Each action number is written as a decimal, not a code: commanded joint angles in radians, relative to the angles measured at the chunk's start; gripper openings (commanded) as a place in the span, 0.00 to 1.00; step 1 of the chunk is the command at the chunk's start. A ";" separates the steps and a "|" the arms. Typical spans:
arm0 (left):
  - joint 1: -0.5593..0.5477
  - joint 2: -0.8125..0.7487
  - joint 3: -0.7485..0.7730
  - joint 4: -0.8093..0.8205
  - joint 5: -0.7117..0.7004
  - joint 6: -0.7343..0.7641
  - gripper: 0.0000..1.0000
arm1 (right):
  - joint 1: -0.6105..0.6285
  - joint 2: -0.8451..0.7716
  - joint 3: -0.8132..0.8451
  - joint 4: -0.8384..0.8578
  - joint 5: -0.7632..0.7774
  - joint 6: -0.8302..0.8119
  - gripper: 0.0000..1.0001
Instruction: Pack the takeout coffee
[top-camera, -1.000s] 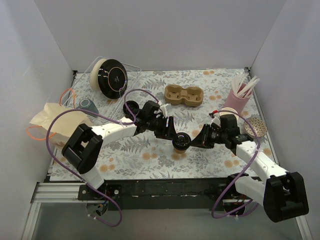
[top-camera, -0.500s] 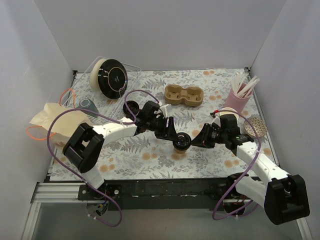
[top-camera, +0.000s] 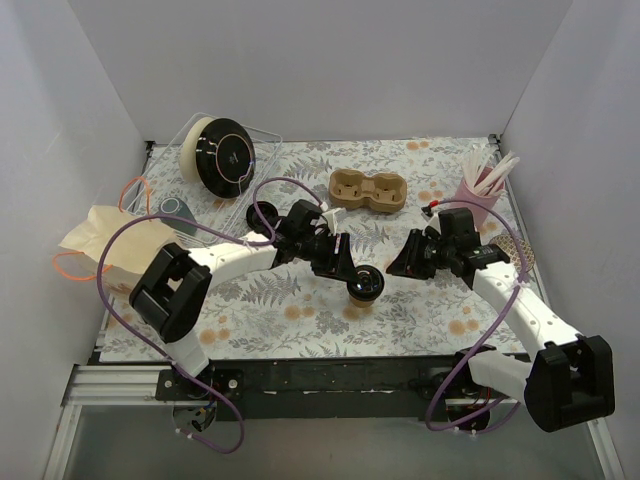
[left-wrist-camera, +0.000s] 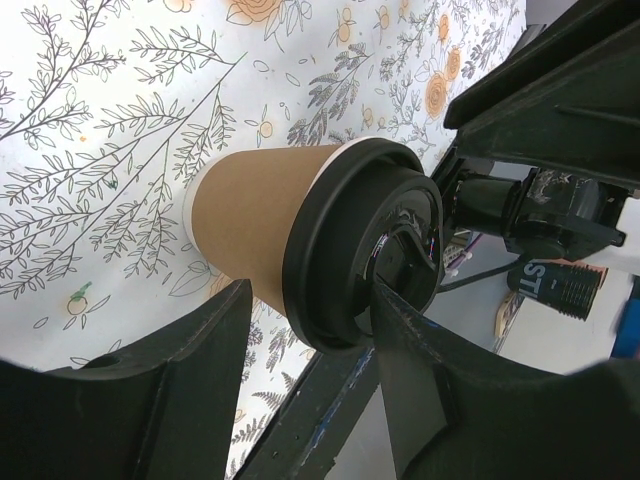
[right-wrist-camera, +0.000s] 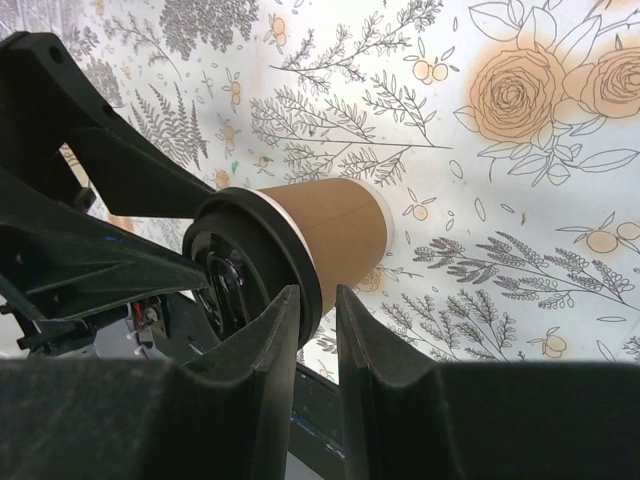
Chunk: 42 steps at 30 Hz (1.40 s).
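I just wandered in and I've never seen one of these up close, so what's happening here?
The left gripper is closed around the takeout coffee, a brown paper cup with a black lid, upright near the middle of the table. The right gripper, fingers nearly together and apparently holding nothing, points at it from the other side. The cardboard cup carrier farther back is empty, so the coffee isn't packed yet.
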 joint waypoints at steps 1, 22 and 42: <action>-0.007 0.061 -0.019 -0.133 -0.112 0.070 0.49 | -0.001 0.008 0.026 -0.015 -0.005 -0.049 0.29; -0.007 0.091 -0.022 -0.130 -0.103 0.070 0.49 | 0.025 0.082 -0.015 0.018 -0.013 -0.086 0.27; -0.007 0.113 -0.112 -0.144 -0.205 -0.002 0.46 | 0.058 0.057 -0.166 0.002 0.168 -0.138 0.21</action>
